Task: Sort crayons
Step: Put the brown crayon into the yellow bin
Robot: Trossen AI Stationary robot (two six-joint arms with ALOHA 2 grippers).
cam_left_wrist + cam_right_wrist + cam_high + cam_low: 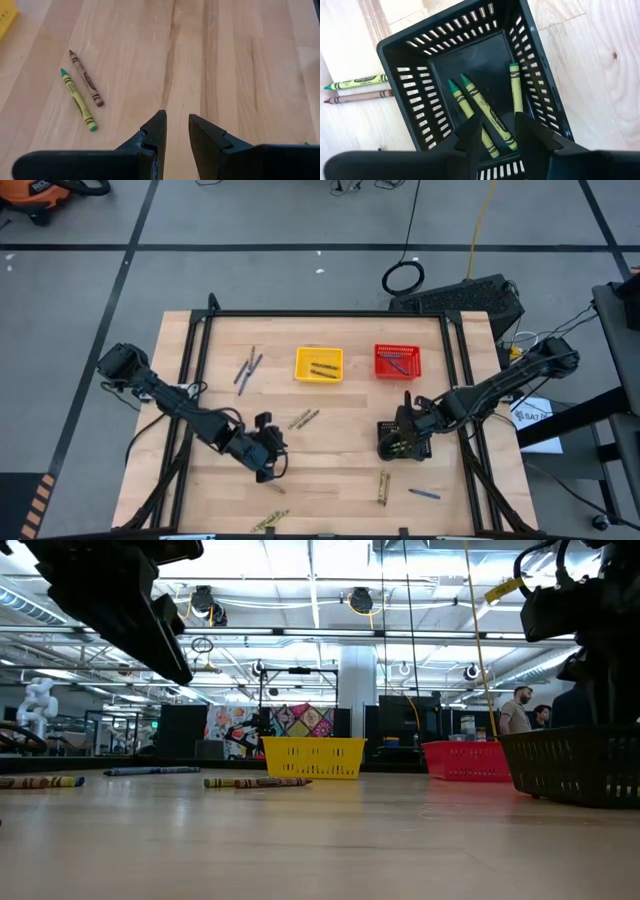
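My left gripper (268, 454) (176, 124) hovers open and empty over bare wood near the table's middle left. A brown crayon (86, 77) and a green-tipped yellow-olive crayon (78, 100) lie flat on the table beyond it, and show as a pair in the high view (303, 419). My right gripper (404, 430) (499, 131) is open and empty, pointing down into the black mesh basket (403, 444) (410, 85). Three yellow-olive crayons (482, 112) lie on that basket's floor. The yellow basket (319, 364) and the red basket (397, 361) each hold crayons.
Blue-purple crayons (247, 368) lie at the far left. A crayon pair (382, 485) and a blue crayon (424, 494) lie near the front right, with more (268, 523) at the near edge. Two crayons (357, 89) lie beside the black basket. A dark frame rail (320, 314) borders the table.
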